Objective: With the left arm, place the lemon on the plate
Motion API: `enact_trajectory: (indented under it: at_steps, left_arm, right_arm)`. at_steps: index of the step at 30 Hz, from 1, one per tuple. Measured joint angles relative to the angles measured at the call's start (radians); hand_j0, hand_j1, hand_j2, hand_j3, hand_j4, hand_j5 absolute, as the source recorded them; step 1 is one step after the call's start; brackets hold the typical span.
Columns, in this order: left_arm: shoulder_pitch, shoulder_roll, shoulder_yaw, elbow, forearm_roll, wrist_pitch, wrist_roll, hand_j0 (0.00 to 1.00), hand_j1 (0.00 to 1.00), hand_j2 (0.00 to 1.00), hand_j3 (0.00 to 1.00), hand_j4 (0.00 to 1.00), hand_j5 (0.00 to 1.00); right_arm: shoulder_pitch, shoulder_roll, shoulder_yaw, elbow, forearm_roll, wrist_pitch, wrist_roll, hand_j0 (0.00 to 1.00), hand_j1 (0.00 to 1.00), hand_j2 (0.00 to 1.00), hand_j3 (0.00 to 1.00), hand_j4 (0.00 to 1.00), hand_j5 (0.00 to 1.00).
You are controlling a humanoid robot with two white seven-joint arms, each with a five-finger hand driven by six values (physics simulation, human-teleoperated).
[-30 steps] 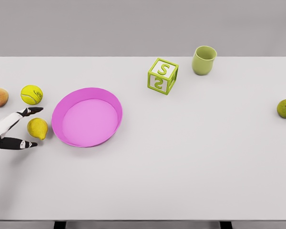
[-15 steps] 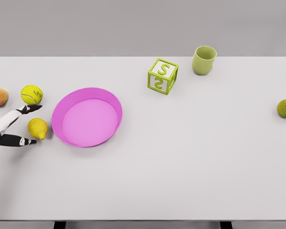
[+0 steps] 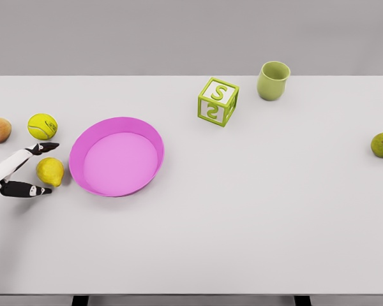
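Lemon (image 3: pixel 50 171) lay just left of pink plate (image 3: pixel 117 156). Left hand (image 3: pixel 22 171) spread open, straddling it, ungripped. Likely light, firm, rolls easily; grasp across middle.

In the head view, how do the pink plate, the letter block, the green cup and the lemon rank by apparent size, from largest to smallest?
1. pink plate, clearly the largest.
2. letter block.
3. green cup, slightly smaller than the block.
4. lemon, close to the cup in size; it lies nearer the camera, so this last order is unsure.
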Motion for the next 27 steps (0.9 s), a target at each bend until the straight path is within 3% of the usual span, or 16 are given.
enact_trajectory:
  at_steps: [8,12,22,27]
  left_arm:
    - [0.0,0.0,-0.003,0.0,0.001,0.001,0.0,0.88,0.88,0.88,0.88,0.88,0.88]
    - [0.0,0.0,-0.003,0.0,0.001,0.001,0.0,0.81,0.81,0.81,0.81,0.81,0.81]
    - [0.0,-0.002,-0.005,0.001,0.003,0.001,0.0,0.81,0.81,0.81,0.81,0.81,0.81]
    - [0.002,-0.005,-0.005,0.001,0.002,0.001,0.0,0.76,0.76,0.76,0.76,0.76,0.76]
  right_arm:
    - [0.0,0.0,0.0,0.0,0.0,0.0,0.0,1.0,1.0,1.0,1.0,1.0,1.0]
    - [0.0,0.0,0.0,0.0,0.0,0.0,0.0,1.0,1.0,1.0,1.0,1.0,1.0]
    - [0.0,0.0,0.0,0.0,0.0,0.0,0.0,1.0,1.0,1.0,1.0,1.0,1.0]
    - [0.0,0.0,0.0,0.0,0.0,0.0,0.0,1.0,1.0,1.0,1.0,1.0,1.0]
